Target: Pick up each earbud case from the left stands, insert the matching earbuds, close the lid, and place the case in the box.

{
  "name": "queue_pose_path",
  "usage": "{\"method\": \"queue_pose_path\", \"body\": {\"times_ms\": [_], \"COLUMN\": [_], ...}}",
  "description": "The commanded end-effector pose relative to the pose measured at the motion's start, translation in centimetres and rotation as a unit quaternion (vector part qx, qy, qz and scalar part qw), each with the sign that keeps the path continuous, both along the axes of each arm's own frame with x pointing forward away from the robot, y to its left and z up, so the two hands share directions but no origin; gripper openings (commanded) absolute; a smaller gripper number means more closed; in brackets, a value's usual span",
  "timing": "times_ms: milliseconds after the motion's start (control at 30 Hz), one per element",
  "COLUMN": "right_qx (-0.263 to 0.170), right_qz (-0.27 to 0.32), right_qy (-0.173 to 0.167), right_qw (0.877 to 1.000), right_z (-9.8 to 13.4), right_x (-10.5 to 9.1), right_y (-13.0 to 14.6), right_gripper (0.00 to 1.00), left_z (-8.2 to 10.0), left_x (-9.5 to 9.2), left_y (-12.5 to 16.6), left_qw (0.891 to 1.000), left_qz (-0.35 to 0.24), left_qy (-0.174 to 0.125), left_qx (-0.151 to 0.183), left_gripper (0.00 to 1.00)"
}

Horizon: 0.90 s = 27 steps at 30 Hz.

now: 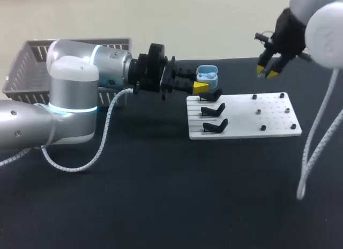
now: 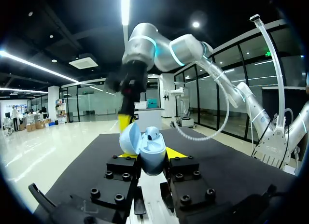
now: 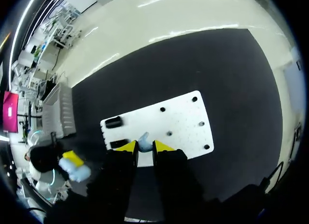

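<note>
1. Nearest in, the white board (image 1: 273, 117): its three black stands (image 1: 213, 109) look bare, so no case is waiting there to be collected.
2. Just past the board's far left corner, the left gripper (image 2: 151, 155) is clamped on the pale blue earbud case (image 1: 207, 73), a finger on each side. The lid (image 2: 129, 139) stands open, and one earbud looks seated inside.
3. Above the board's far right corner, the right gripper (image 3: 145, 147) is pinched together on a small pale blue earbud (image 3: 144, 141). It is well apart from the open case, up and off to its right.
4. Farthest off, beyond the board's left end, sits the grey basket (image 1: 32, 58); I can't tell what's inside it.
5. My read: pickup done. Left to do: seat this earbud, close the lid, drop the case in the basket.
</note>
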State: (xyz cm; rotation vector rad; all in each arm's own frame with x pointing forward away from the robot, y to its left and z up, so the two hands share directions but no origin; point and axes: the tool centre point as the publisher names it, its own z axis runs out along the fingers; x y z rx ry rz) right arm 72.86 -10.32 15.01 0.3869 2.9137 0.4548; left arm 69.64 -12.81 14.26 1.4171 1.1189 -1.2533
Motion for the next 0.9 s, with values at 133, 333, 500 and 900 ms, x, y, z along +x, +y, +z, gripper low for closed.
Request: {"method": "queue_pose_path", "body": {"times_ms": [133,333,500,900], "right_qx": [-0.004,0.001,-0.018,-0.068], "right_qz": [0.037,0.079,0.131,0.206], "right_qy": [-0.028,-0.032,-0.032,-0.033], "right_qw": [0.999,0.996,0.991,0.976], "right_z": [6.7,8.9,9.8,8.7], "right_x": [-3.8,-5.7,-7.2,-8.1], "right_y": [1.3,3.0,5.0,9.3], "right_gripper": [0.00,0.00,0.00,0.00], "left_z": [-0.1,-0.1,-0.1,-0.1], "left_x": [0.0,0.0,0.0,0.0], "left_y": [0.0,0.0,0.0,0.0], "left_qw": [1.000,1.000,1.000,1.000], "left_qz": [0.001,0.001,0.001,0.001], "left_qy": [-0.001,-0.001,-0.001,-0.001], "left_qx": [-0.001,-0.001,-0.001,-0.001], "left_gripper": [0.00,0.00,0.00,0.00]}}
